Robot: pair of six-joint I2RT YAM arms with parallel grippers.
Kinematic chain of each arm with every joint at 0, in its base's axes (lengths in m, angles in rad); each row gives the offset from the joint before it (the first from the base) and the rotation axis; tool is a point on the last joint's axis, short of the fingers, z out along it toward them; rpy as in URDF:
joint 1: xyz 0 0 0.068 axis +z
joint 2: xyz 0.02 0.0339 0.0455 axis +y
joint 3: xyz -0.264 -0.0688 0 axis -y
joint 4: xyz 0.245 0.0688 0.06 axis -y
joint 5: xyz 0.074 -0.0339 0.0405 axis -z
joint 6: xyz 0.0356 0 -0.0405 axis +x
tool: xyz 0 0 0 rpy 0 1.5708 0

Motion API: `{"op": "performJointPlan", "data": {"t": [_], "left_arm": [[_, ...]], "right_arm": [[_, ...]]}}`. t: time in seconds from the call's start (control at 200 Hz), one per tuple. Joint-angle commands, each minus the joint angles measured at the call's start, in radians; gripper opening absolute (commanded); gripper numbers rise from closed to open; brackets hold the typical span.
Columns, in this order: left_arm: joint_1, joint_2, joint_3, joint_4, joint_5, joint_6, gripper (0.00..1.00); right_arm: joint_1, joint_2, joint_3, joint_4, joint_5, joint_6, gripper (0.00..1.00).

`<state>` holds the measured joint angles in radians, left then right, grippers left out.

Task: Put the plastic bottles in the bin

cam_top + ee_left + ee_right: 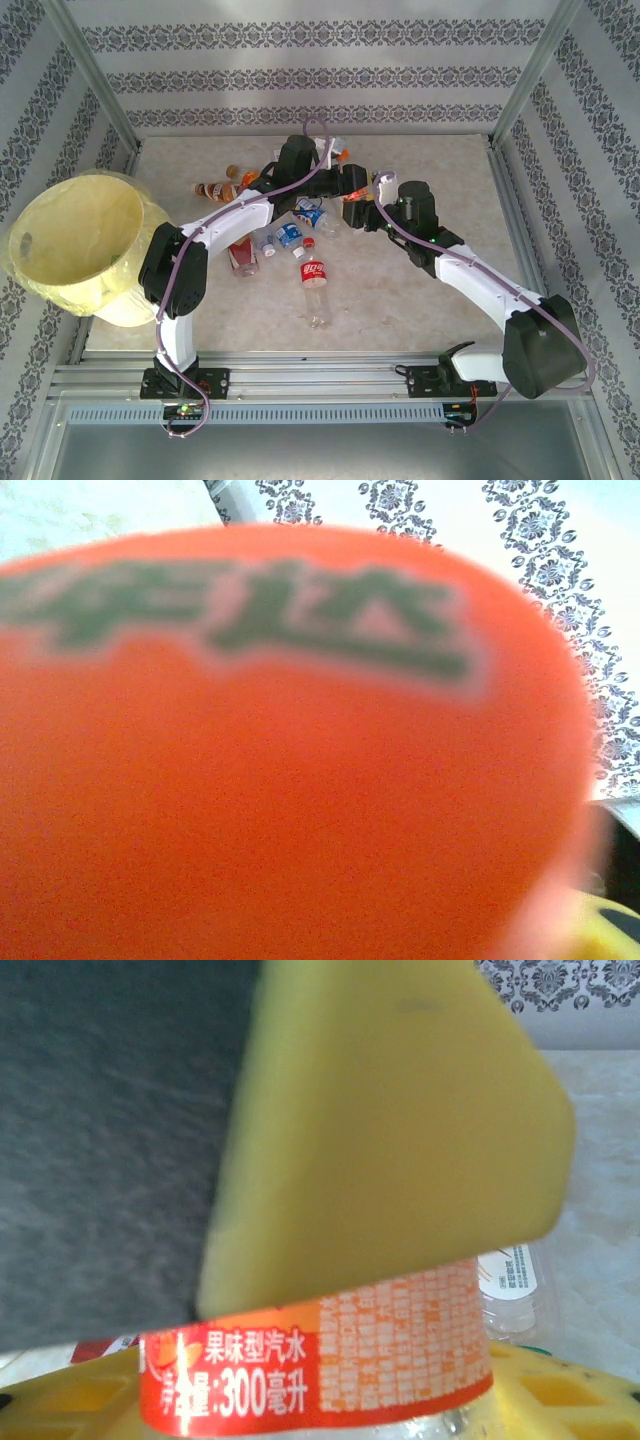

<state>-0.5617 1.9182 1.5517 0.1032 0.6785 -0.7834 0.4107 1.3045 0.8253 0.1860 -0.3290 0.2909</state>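
My right gripper (360, 212) (320, 1405) is shut on an orange-labelled plastic bottle (320, 1360) (351, 199) at mid-table, its yellow fingers (560, 1390) touching both sides. My left gripper (338, 184) meets it there. One yellow left finger (400, 1130) lies across the bottle's top, and the left jaws are about half open, closing. The blurred orange label (280, 780) sits right against the left wrist camera. More bottles lie on the table: a red-labelled one (313, 280), blue-labelled ones (289, 234) and brown ones (215, 190). The pale-yellow bin (80, 230) stands at the left edge.
A metal frame and patterned walls (320, 75) enclose the table. Another clear bottle (520, 1280) lies just behind the held one. The left arm crosses over the bottle pile; bare tabletop (450, 170) lies at the back right.
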Motion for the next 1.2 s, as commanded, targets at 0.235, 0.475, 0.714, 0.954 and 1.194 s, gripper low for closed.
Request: {"op": "performJointPlan", "data": {"t": [0.235,0.475,0.714,0.954,1.194], "left_arm": [[-0.004,-0.060,0.028,-0.098,-0.071,0.071,0.53],[0.017,-0.113,0.022,-0.191,-0.156,0.119,0.52],[0.040,-0.189,0.004,-0.285,-0.256,0.177,0.53],[0.076,-0.248,0.004,-0.384,-0.334,0.218,0.53],[0.125,-0.334,-0.005,-0.472,-0.409,0.258,0.53]], "right_arm": [[-0.013,-0.057,0.038,-0.102,-0.114,-0.111,0.96],[-0.013,-0.140,0.008,-0.145,-0.050,-0.188,0.98],[-0.013,-0.216,-0.059,-0.058,0.002,-0.192,0.98],[-0.013,-0.249,-0.115,0.046,0.070,-0.191,0.98],[-0.012,-0.228,-0.120,0.092,0.081,-0.170,0.98]]}}
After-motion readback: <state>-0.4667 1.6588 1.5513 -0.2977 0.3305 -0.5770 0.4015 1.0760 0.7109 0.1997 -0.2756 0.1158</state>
